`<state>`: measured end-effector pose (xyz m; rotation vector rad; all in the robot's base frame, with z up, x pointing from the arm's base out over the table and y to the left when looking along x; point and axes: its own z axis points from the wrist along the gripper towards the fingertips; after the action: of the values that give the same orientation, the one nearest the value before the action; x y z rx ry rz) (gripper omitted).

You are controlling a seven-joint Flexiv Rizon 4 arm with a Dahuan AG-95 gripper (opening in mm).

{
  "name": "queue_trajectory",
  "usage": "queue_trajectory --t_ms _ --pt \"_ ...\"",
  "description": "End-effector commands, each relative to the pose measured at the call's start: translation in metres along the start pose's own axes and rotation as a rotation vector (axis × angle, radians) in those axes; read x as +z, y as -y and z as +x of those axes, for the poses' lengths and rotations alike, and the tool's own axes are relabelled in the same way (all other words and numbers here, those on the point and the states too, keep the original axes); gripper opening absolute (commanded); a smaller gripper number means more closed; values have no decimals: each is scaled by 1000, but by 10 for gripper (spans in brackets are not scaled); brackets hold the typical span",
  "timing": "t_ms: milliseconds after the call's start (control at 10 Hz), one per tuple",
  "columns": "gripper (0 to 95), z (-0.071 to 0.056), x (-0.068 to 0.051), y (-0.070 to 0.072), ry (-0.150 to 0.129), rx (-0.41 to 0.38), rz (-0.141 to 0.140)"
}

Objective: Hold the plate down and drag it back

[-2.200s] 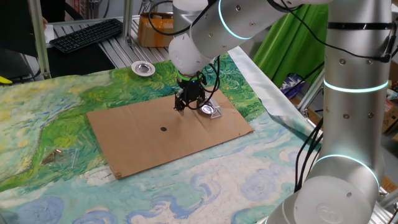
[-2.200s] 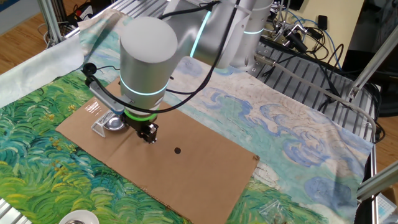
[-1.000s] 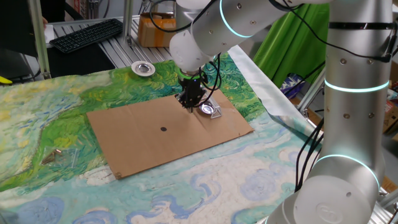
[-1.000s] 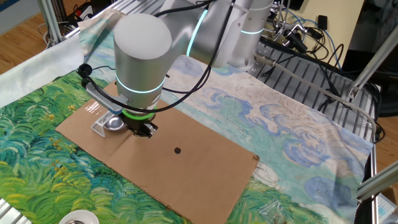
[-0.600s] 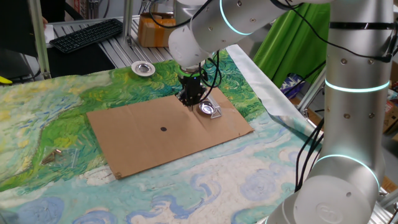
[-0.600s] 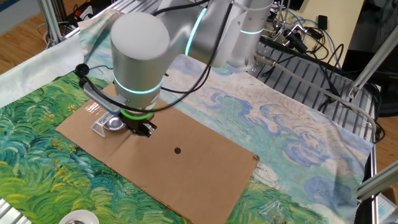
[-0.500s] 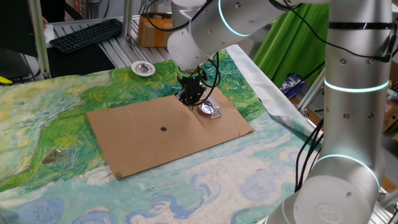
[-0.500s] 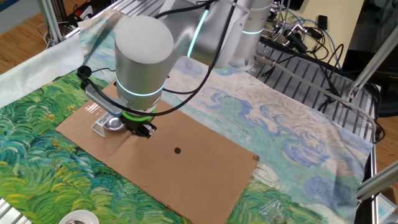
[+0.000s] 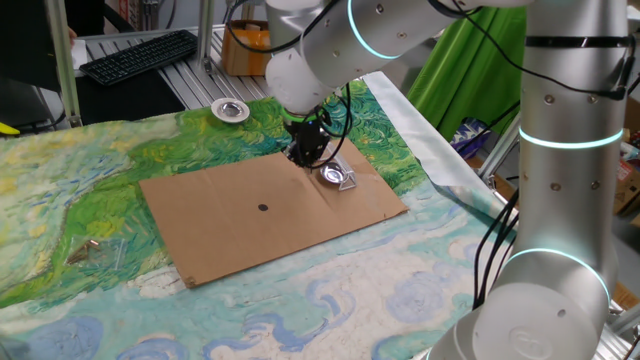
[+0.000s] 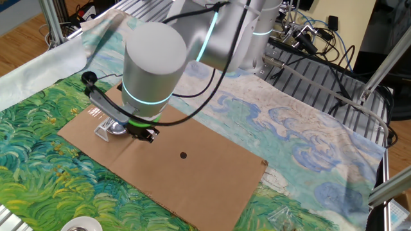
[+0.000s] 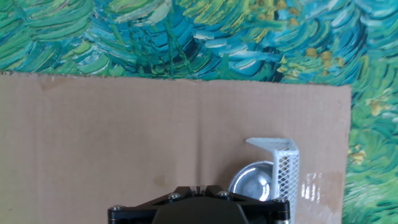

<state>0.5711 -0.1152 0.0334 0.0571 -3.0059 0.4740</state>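
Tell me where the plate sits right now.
In one fixed view, the plate lies near the cardboard sheet's right end, against a white wedge piece, just right of the claw.

Cardboard sheet [image 9: 270, 215] lies mid-frame on the painted cloth [image 9: 60, 190] in one fixed view. Plate [image 9: 331, 176] sits on the sheet's upper-right part, w/ the wedge piece [image 9: 347, 182] touching its right side. Gripper [image 9: 304, 157] is just left of the plate, over the sheet. 2nd dish [image 9: 231, 110] lies on the cloth, upper left of the sheet, well apart. Keyboard [image 9: 140, 54] at far upper left, behind the cloth.
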Motion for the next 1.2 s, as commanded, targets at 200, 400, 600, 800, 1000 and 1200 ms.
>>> queue_trajectory --t_ms 200,400,600,800,1000,1200 --pt "0 -1 -1 4 4 -26 44" --pt "0 -2 -1 6 2 -30 65" --pt "0 -4 -1 9 0 -37 87" --pt "0 -5 -2 11 0 -46 107" --pt "0 -6 -1 13 0 -56 118" --pt "0 -7 -1 14 -1 -63 131"
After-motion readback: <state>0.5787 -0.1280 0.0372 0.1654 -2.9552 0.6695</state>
